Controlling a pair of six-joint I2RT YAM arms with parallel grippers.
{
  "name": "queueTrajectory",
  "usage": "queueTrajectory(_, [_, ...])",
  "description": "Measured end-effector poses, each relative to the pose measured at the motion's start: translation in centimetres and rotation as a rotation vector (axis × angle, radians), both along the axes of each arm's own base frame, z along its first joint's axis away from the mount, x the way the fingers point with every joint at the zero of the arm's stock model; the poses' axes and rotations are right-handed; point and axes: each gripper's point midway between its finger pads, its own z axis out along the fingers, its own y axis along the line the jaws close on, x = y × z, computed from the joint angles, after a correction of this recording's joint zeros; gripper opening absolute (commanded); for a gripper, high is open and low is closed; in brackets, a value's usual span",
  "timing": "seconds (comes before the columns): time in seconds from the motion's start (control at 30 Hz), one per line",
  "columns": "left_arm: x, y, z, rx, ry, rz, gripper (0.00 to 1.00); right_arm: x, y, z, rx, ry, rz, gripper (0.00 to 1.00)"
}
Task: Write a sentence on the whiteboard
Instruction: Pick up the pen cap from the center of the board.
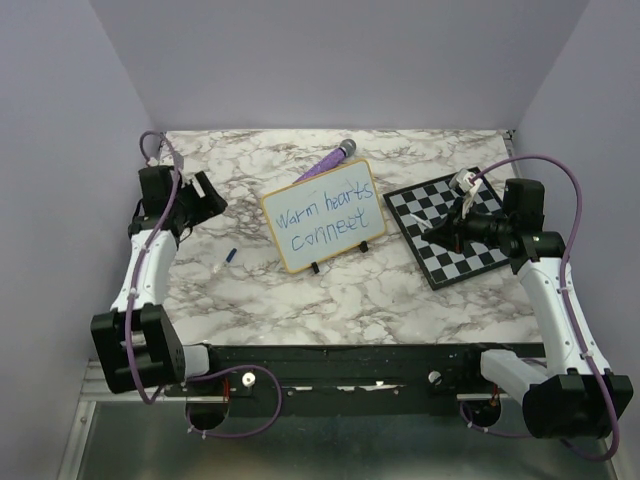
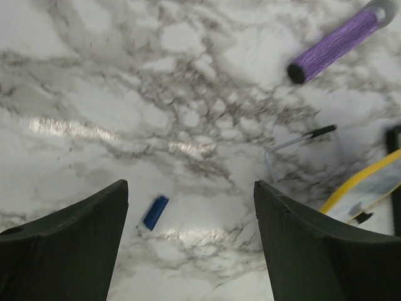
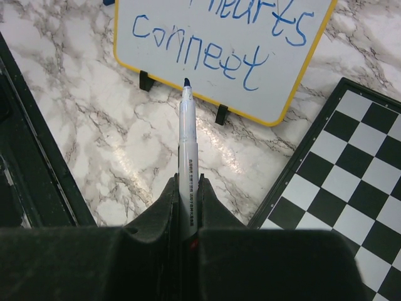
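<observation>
The whiteboard (image 1: 345,190), yellow-framed on two black feet, stands tilted at mid-table. The sentence (image 1: 325,218) is in blue on two lines, "Warm hearts" over "connect". My right gripper (image 1: 440,230) hovers over the chessboard's left edge, to the right of the board, shut on a white marker (image 3: 187,138). The marker's blue tip points at the whiteboard's (image 3: 288,69) lower frame, below the sentence (image 3: 200,53), and stays off the surface. My left gripper (image 1: 205,195) is to the left of the board. Its jaws (image 2: 191,188) stand open and empty above a small blue cap.
A black-and-white chessboard (image 1: 455,235) lies to the right of the whiteboard, also seen in the right wrist view (image 3: 351,188). A purple-handled tool (image 1: 328,160) lies behind the board. A small blue cap (image 1: 230,256) rests on the marble to its left, under my left gripper (image 2: 155,212).
</observation>
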Motion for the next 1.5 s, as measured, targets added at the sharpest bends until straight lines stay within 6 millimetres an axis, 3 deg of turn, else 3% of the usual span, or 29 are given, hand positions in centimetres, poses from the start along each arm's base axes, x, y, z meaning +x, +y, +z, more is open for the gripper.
queueTrajectory(0.1, [-0.9, -0.2, -4.7, 0.096, 0.219, -0.010, 0.77, -0.2, 0.1, 0.0, 0.001, -0.001, 0.011, 0.01])
queueTrajectory(0.27, [-1.2, -1.6, -10.6, 0.309, 0.479, -0.125, 0.67, -0.4, 0.1, 0.2, 0.002, -0.011, 0.016, 0.01])
queueTrajectory(0.43, [-3.5, -2.0, -13.9, 0.456, 0.643, -0.208, 0.56, -0.6, 0.2, 0.6, 0.005, -0.023, 0.021, 0.01])
queueTrajectory(0.63, [-4.7, -1.3, -14.5, 0.507, 0.700, -0.232, 0.45, -0.6, 0.2, 0.6, 0.005, -0.024, 0.022, 0.00])
queueTrajectory(1.1, [-5.9, -1.7, -17.5, 0.512, 0.804, -0.292, 0.32, -0.7, 0.2, 0.6, 0.004, -0.027, 0.026, 0.01])
queueTrajectory(1.4, [-5.8, -2.0, -17.6, 0.515, 0.814, -0.315, 0.29, -0.7, 0.3, 0.6, 0.005, -0.027, 0.028, 0.01])
queueTrajectory(1.5, [-5.8, -2.0, -17.6, 0.516, 0.814, -0.315, 0.23, -0.7, 0.3, 0.6, 0.006, -0.026, 0.028, 0.00])
